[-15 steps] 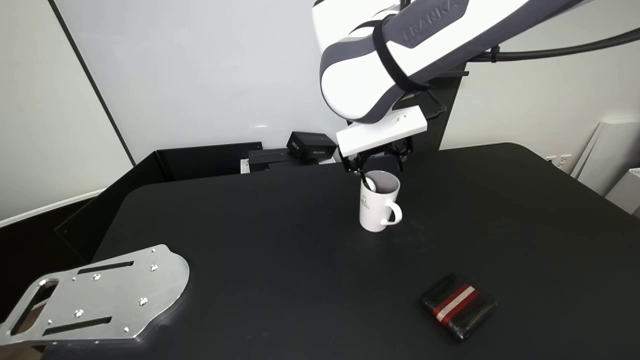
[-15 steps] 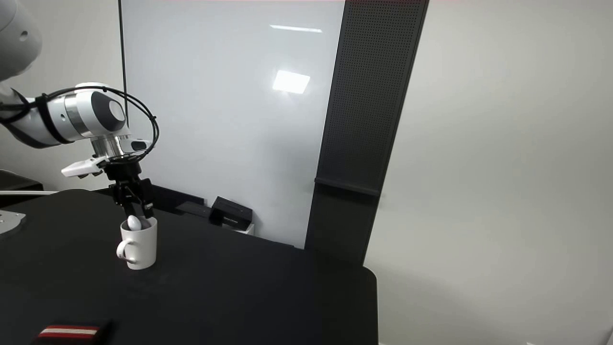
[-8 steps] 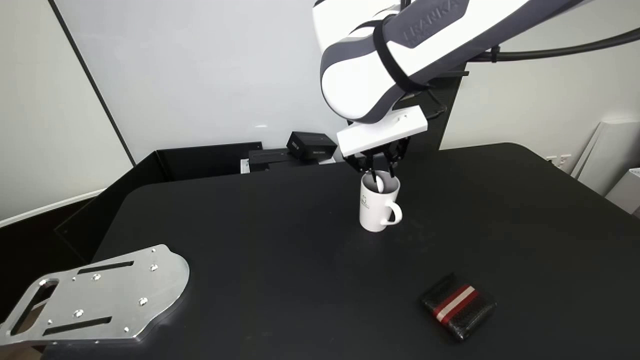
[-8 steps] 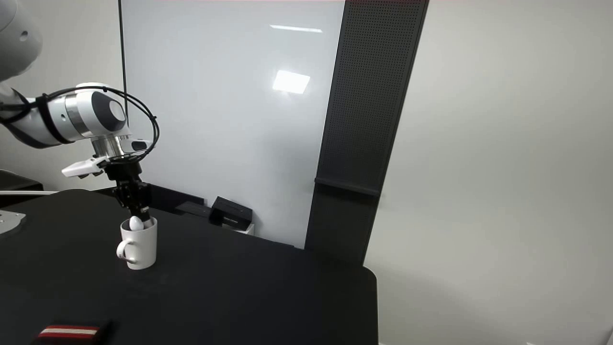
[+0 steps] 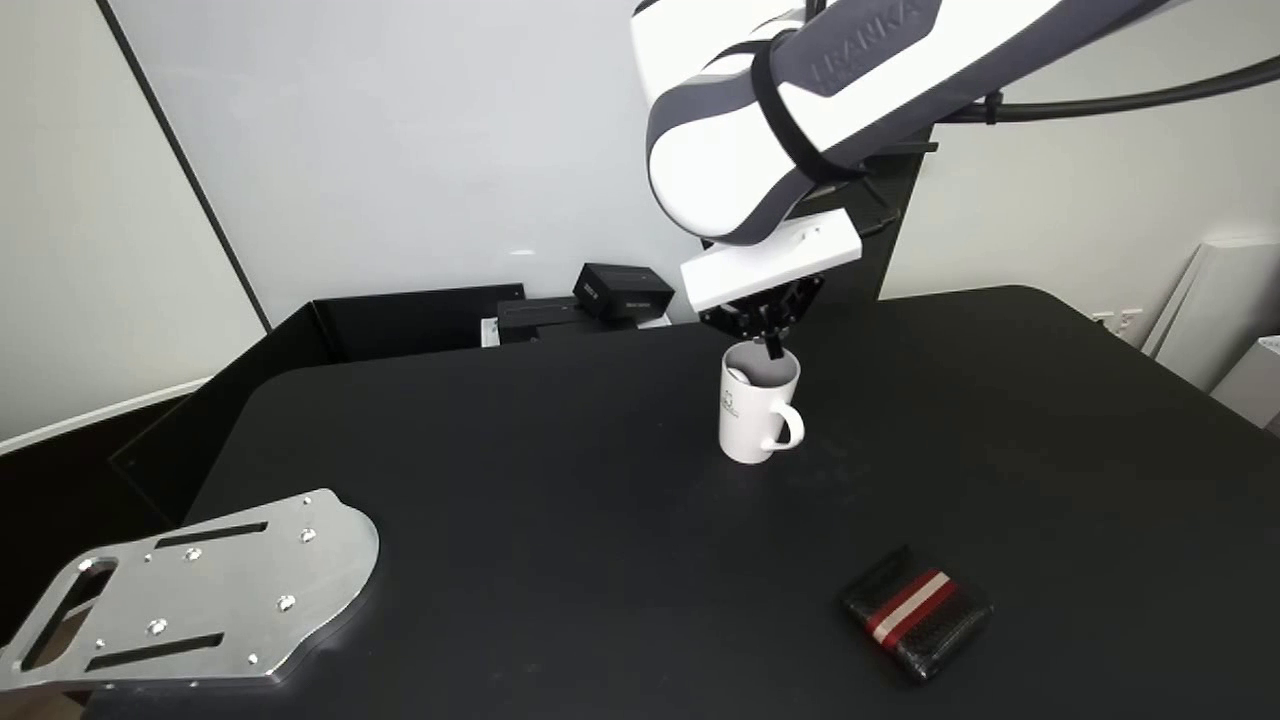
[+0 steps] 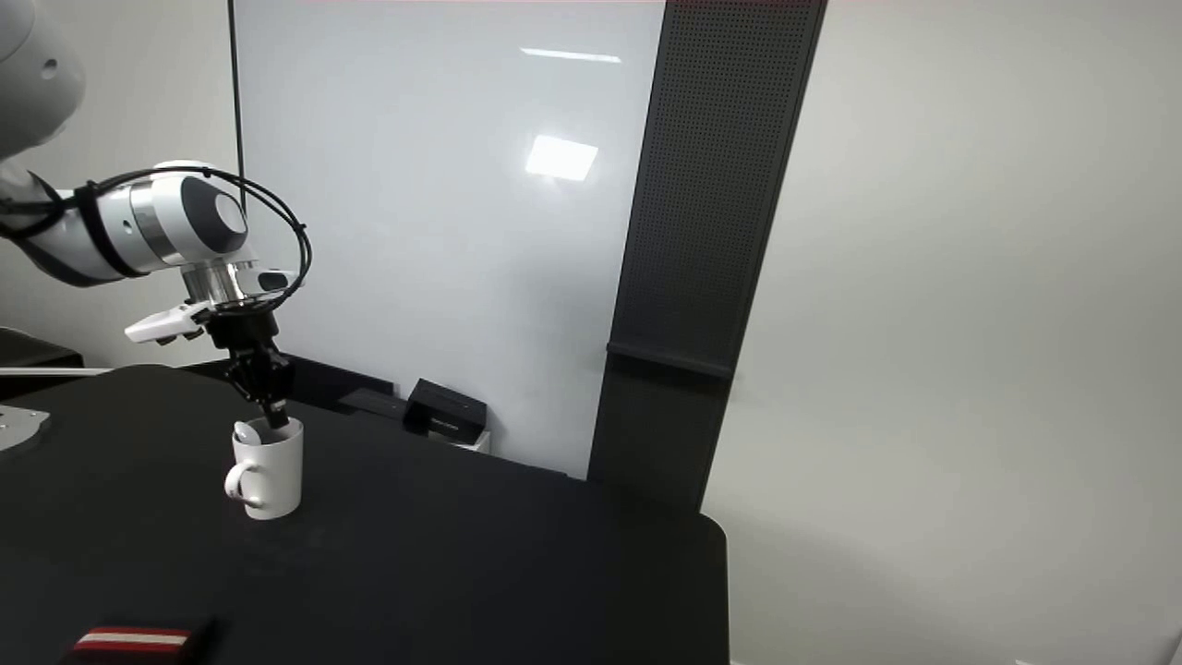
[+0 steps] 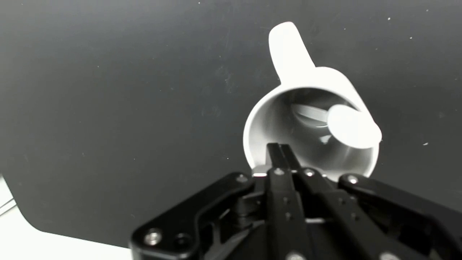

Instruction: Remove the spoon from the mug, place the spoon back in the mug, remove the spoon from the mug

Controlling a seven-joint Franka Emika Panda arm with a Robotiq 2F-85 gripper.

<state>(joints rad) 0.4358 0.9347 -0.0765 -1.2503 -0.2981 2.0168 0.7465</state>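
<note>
On one flat black table point(image 5: 560, 540) I count one white cylindrical one-handled mug point(image 5: 750, 425), with one pale spoon point(image 7: 348, 125) in it. I run one black two-fingered gripper point(image 7: 280, 145) on one white-and-grey robot arm point(image 5: 715, 170). In an exterior view I get one slotted silver metal plate point(image 5: 232, 592) near left, one red-and-white-striped black wallet-like block point(image 5: 915, 612) near right, and one lettered black box point(image 5: 622, 290) at the far side.

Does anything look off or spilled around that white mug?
No spill shows; the mug stands upright. One odd thing: the gripper is shut on nothing at the mug's mouth, while the spoon leans bowl-up against the rim, apart from it.
</note>
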